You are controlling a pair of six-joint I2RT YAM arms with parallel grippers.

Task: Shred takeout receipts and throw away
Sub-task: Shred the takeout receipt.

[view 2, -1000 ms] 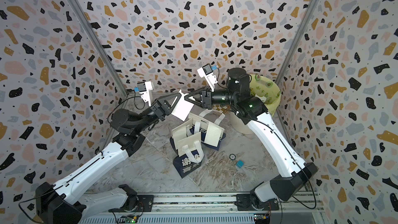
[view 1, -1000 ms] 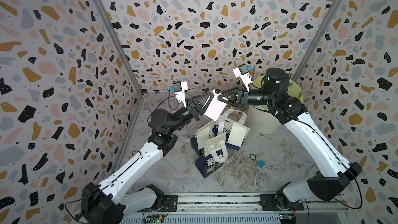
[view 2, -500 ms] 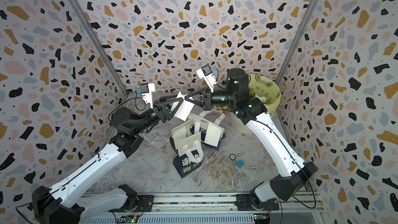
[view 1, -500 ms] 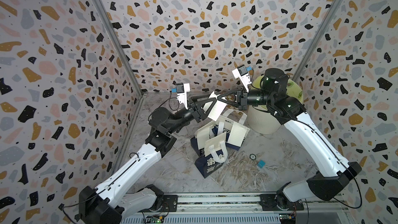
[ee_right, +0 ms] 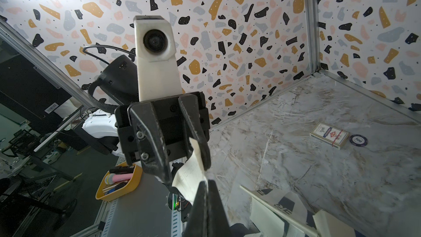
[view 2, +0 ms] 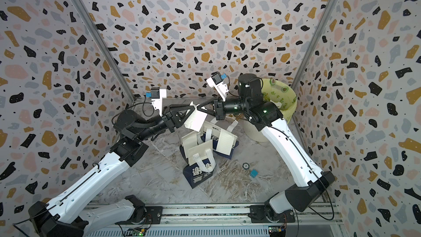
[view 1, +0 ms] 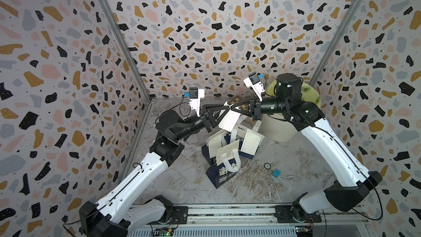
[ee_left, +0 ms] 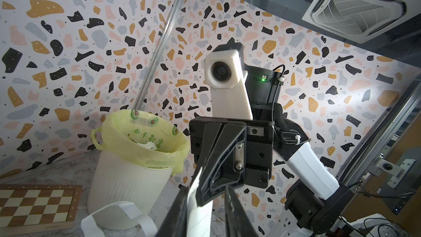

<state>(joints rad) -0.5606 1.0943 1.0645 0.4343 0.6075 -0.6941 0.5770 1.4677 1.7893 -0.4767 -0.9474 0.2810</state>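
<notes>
A white takeout receipt [view 1: 229, 119] [view 2: 196, 119] hangs in the air above the navy-and-white paper bags [view 1: 227, 151]. My right gripper [view 1: 232, 107] [ee_right: 207, 185] is shut on its upper edge; the pinched paper [ee_right: 189, 178] shows in the right wrist view. My left gripper [view 1: 227, 108] [ee_left: 206, 190] meets it tip to tip. Its jaws stand apart, and the receipt [ee_left: 198, 210] lies against one finger with a gap to the other. The white bin with a yellow-green liner [view 1: 278, 128] [ee_left: 123, 178] stands just behind my right wrist.
Fallen bags [view 2: 205, 151] lie in a heap mid-floor. A poker chip [view 1: 267, 165] and a small blue cube [view 1: 276, 172] sit to their right. A chessboard [ee_left: 34, 204] lies beside the bin. A card deck [ee_right: 329, 137] rests near a back corner. Patterned walls close three sides.
My right gripper has shut on the receipt. My left gripper let go of it, opened wide, then narrowed again. Both wrists stay tip to tip above the bags.
</notes>
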